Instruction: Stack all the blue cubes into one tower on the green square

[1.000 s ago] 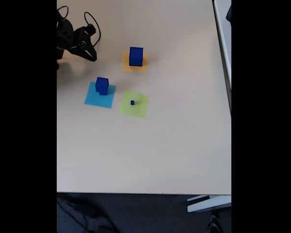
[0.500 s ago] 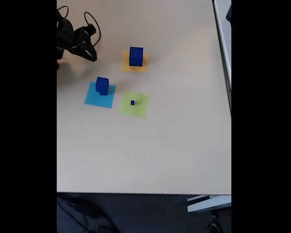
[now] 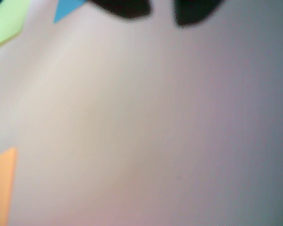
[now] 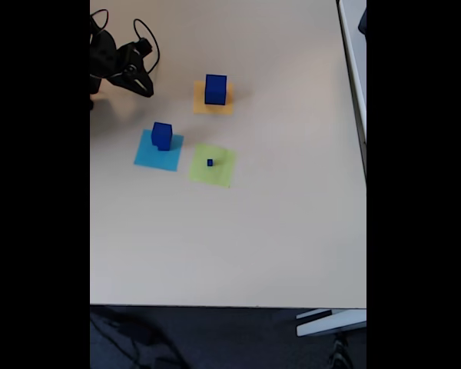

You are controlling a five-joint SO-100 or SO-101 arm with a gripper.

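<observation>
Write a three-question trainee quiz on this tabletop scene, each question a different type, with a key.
1. True or false: the largest blue cube stands on the green square.
2. Which paper carries the tiny blue cube? A orange square B light-blue square C green square
3. Fill in: in the fixed view, the gripper sits at the table's upper ____ corner.

Key: 1 false; 2 C; 3 left.

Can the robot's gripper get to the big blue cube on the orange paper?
Probably yes. The gripper sits left of the big blue cube in the fixed view, with bare table between them and nothing blocking.
</observation>
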